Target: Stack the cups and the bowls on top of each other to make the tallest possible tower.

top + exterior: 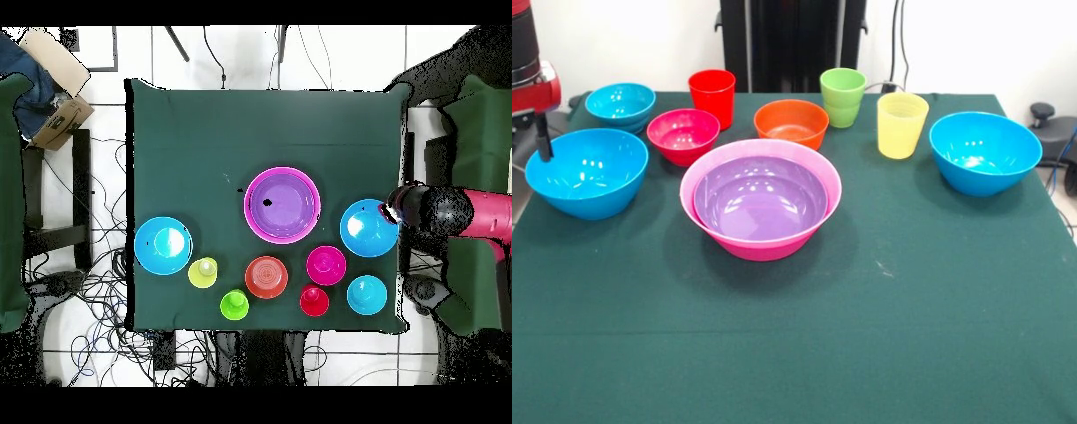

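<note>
Overhead view: seven bowls [283, 204], three cups [314, 300] on the table [200, 140].

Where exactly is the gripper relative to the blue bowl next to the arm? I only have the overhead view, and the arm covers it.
Observer: From the front, the gripper hangs just inside the outer edge of that blue bowl, with its tip at about rim height.
Operator: Is the purple bowl seated properly in the pink one?
Observer: Yes. The purple bowl sits level inside the pink bowl, and its rim is slightly below the pink rim.
Operator: Is the small cyan bowl a single bowl?
Observer: Possibly not. The cyan bowl shows what looks like a second rim underneath, so two may be nested, but I cannot be sure.
</note>
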Controlling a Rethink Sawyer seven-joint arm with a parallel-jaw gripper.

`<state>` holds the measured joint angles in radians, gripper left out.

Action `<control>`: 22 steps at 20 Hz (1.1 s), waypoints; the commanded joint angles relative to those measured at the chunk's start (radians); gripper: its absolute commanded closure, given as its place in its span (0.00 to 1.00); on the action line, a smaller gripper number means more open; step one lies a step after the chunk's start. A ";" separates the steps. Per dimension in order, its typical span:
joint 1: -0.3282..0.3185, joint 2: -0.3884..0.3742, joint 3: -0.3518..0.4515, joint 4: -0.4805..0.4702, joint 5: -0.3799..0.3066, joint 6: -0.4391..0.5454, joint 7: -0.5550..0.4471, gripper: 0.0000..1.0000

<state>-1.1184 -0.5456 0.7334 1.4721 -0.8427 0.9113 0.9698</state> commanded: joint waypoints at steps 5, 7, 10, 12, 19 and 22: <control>-0.005 0.113 -0.061 0.009 -0.017 -0.052 -0.056 0.00; -0.006 0.114 -0.061 0.010 -0.018 -0.052 -0.052 0.00; -0.004 0.118 -0.057 0.006 -0.019 -0.051 -0.051 0.00; -0.004 0.125 -0.056 0.003 -0.022 -0.056 -0.051 0.00; -0.010 0.139 -0.055 -0.002 -0.027 -0.067 -0.058 0.00; -0.013 0.141 -0.053 -0.005 -0.026 -0.065 -0.066 0.00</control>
<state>-1.1491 -0.4523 0.7322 1.4717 -0.8410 0.9004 0.9698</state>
